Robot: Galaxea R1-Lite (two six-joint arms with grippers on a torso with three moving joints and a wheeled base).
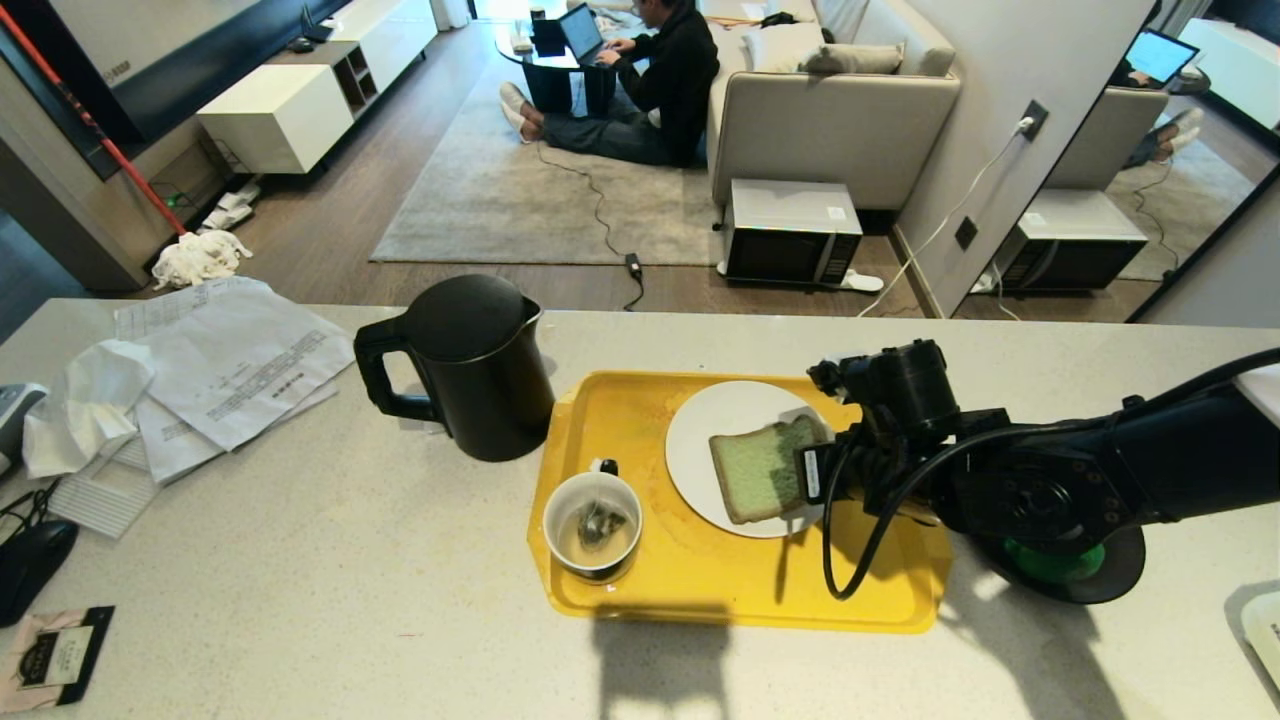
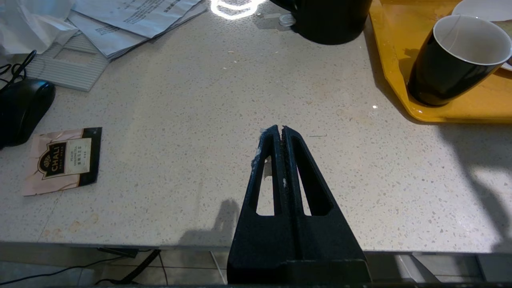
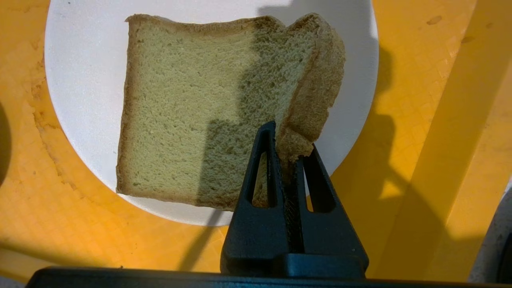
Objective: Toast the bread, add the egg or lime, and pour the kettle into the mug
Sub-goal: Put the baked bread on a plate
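The robot's right arm (image 1: 1150,470) is thick, round and black, with a loose black cable (image 1: 850,540) looping under it and a small white label (image 1: 810,473) near the wrist, and each gripper has two flat black fingers (image 2: 276,168) with long holes in them.

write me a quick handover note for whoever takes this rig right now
Right claw: shut on the bread, pinching its crust edge over the white plate on the yellow tray.
Left claw: shut, empty, parked over the bare counter.
Kettle: upright on the counter beside the tray.
Mug: on the tray, tea bag inside.
Done: bread gripped.
Left: toasting, egg or lime (likely the lime in the black bowl right of the tray).
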